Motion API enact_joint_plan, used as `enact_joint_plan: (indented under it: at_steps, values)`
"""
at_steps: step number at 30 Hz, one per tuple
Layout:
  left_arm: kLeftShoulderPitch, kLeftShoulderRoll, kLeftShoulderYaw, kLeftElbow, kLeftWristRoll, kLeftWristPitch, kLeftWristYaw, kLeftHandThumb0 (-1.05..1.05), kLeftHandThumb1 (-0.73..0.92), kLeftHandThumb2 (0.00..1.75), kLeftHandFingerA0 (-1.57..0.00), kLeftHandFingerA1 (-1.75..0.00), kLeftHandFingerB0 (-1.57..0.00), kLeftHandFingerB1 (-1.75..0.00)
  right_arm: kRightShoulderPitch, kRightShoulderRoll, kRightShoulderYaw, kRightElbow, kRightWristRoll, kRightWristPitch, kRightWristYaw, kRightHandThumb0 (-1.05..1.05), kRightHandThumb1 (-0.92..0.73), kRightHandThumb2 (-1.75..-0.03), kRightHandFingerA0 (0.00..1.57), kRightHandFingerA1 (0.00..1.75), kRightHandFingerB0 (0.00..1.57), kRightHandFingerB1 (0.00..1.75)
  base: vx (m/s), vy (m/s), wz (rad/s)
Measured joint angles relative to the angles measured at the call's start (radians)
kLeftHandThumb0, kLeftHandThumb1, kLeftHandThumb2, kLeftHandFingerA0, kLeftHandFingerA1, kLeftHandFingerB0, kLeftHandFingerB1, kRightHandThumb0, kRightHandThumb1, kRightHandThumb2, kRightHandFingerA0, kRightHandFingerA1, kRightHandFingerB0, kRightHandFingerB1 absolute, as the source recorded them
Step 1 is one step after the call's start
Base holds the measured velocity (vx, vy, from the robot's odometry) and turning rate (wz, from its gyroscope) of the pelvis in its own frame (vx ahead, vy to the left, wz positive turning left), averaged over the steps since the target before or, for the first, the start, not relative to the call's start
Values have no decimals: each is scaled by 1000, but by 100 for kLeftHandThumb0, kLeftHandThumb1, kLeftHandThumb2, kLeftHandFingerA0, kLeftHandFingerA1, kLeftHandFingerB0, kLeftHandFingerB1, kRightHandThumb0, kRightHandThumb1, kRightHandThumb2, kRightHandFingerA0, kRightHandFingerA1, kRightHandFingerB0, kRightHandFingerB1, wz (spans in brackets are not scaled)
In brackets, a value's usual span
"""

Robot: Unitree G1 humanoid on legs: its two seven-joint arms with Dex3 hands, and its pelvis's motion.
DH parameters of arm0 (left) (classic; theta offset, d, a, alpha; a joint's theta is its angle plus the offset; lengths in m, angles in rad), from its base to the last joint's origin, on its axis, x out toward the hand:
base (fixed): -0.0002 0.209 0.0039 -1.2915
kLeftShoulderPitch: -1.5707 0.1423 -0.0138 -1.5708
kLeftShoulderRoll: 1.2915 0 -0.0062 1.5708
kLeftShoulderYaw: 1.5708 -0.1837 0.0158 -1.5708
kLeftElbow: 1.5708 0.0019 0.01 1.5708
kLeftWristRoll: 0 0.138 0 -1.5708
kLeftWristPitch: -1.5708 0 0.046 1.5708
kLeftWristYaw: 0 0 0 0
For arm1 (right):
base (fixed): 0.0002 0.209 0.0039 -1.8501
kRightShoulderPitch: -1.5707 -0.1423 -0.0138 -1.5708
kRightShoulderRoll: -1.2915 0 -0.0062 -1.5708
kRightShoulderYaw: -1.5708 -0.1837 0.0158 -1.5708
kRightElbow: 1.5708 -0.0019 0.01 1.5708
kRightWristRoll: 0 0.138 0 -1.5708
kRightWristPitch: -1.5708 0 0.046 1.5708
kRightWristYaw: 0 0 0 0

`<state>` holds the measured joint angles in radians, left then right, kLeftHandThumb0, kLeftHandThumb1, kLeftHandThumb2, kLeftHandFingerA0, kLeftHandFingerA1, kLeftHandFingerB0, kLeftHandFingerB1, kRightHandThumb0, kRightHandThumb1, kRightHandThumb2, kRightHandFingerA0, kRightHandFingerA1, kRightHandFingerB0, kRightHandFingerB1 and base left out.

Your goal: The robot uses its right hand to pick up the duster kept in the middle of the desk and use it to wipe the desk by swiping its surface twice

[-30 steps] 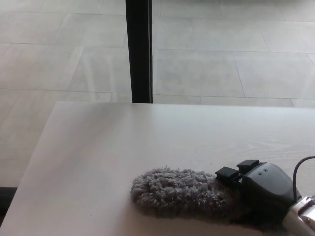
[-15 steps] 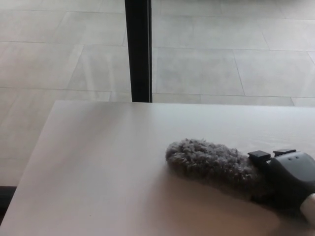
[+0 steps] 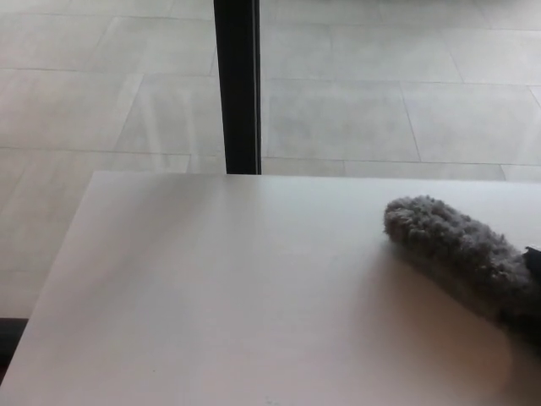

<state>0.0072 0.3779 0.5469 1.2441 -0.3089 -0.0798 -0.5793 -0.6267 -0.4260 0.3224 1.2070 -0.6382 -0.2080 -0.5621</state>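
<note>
A grey, fluffy duster (image 3: 456,244) lies along the right side of the frame on a pale desk (image 3: 220,296), its rounded free end pointing toward the upper left and its other end running down to the right edge of the picture. The fibres rest against the desk top, with a soft shadow just beneath and to the left of them. Only a thin dark sliver of the robot's right hand (image 3: 534,283) shows at the right edge, where the duster's lower end meets it; too little of the hand is visible to tell whether its fingers are closed around the handle. The left hand does not appear in the frame. The remainder of the desk surface spreads across the lower and left parts of the picture. Beyond its far edge, a black vertical post (image 3: 236,85) rises in the upper centre-left against a floor of large light tiles (image 3: 380,101).
</note>
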Motion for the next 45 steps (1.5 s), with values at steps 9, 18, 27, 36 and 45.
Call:
enact_joint_plan:
  at_steps: [9,18,27,36,45]
  values:
    - [0,0,10,-1,-2,0,-11,-93,92,65,-26,-125,-20,-117,8,-19,-171,32,69,115,42,-34,-67,-59,66,81,65,51,0,0,0]
    - [-7,0,15,-5,-11,0,-26,-90,71,117,-49,-103,-32,-91,5,9,-21,-42,28,234,66,-32,-73,-63,73,166,63,110,0,0,0]
    - [-19,0,15,-15,-12,0,-34,-92,92,74,-24,-141,-8,-137,-10,36,245,-172,-83,333,95,-30,-72,-59,74,171,70,93,0,0,0]
    - [-37,0,13,-19,-11,0,-38,-94,92,69,-26,-141,-12,-132,-55,54,439,-210,-175,416,131,-32,-70,-59,75,171,73,79,0,0,0]
    - [-57,3,11,-24,-12,0,-42,-87,74,121,-45,-101,-30,-91,5,82,521,-402,-207,428,137,-29,-83,-69,77,172,66,114,0,0,0]
